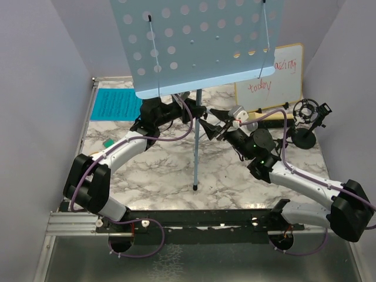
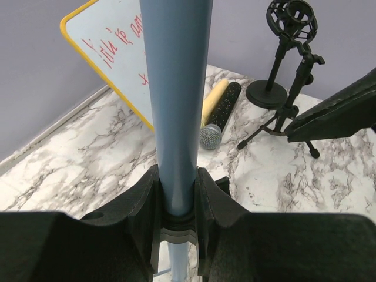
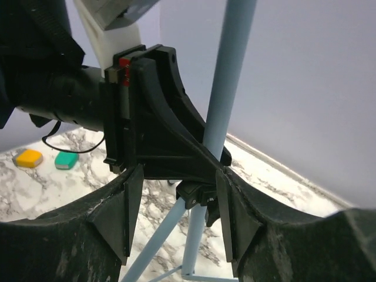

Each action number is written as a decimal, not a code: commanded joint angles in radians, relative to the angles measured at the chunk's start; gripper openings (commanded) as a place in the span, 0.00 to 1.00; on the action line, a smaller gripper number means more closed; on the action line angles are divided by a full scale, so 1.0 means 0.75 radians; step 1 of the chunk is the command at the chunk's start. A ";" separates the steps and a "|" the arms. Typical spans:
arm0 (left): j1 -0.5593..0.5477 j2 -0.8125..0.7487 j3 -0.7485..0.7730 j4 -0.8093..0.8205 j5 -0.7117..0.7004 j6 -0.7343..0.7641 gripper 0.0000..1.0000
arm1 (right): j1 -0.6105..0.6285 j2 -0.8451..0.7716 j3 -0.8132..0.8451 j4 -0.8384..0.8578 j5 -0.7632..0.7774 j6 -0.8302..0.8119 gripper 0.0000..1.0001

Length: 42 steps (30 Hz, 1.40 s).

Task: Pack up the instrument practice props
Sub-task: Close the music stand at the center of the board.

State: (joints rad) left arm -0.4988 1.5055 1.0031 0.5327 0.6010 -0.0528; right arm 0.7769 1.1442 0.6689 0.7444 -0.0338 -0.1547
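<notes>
At frame centre the left gripper (image 2: 176, 194) clamps the pole (image 2: 176, 88) of the music rack (image 1: 200, 41), steadying it upright (presumably for folding). The right gripper (image 3: 176, 223) hangs open alongside.

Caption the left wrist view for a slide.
Left gripper clamps the light-blue stand pole; black handheld microphone lies beside red-lettered whiteboard.

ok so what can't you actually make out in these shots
- Top view: the music rack is cut off by the upper edge and hides part of the whiteboard writing.
- Top view: the cyan sheet print is too small to read.
- Left wrist view: the rack's pole hides the whiteboard's right end.
- Right wrist view: the left gripper hides part of the pole.
</notes>
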 commanded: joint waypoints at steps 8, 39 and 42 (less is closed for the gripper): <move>-0.079 -0.071 -0.145 -0.298 -0.336 -0.224 0.00 | 0.060 0.096 -0.129 0.053 0.144 0.258 0.61; -0.071 -0.232 -0.245 -0.153 -0.334 -0.259 0.30 | 0.151 0.385 -0.134 0.266 0.272 0.429 0.01; -0.025 -0.257 -0.264 -0.087 -0.269 -0.269 0.37 | 0.150 0.366 -0.137 0.245 0.223 0.411 0.01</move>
State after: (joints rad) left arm -0.5545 1.3415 0.8608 0.5373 0.2733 -0.1642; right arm 0.8982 1.4654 0.5598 0.9272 0.1627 0.2722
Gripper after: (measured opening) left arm 0.324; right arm 0.132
